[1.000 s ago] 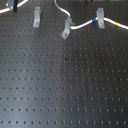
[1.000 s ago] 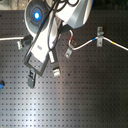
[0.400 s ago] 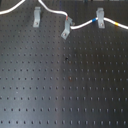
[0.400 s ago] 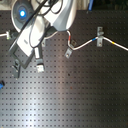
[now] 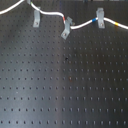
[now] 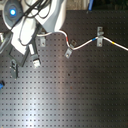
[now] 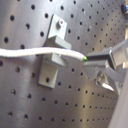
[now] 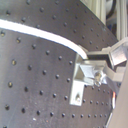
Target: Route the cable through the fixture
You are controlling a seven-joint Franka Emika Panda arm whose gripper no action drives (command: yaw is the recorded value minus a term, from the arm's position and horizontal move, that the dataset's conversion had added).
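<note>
A black perforated breadboard table (image 5: 65, 90) fills the background.

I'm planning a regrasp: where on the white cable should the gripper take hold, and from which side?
Grip the white cable on its bare span beside the clip, coming down square to the board, closing across it: it is thin, runs along the board, and the clip blocks a grip elsewhere.

Black pegboard (image 5: 65, 90) with clips (image 5: 36, 20), cable (image 5: 82, 25)

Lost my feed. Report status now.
Gripper shut on cable. Cable runs past the fixture clip; seated or not, cannot tell. Nothing in the way.
</note>
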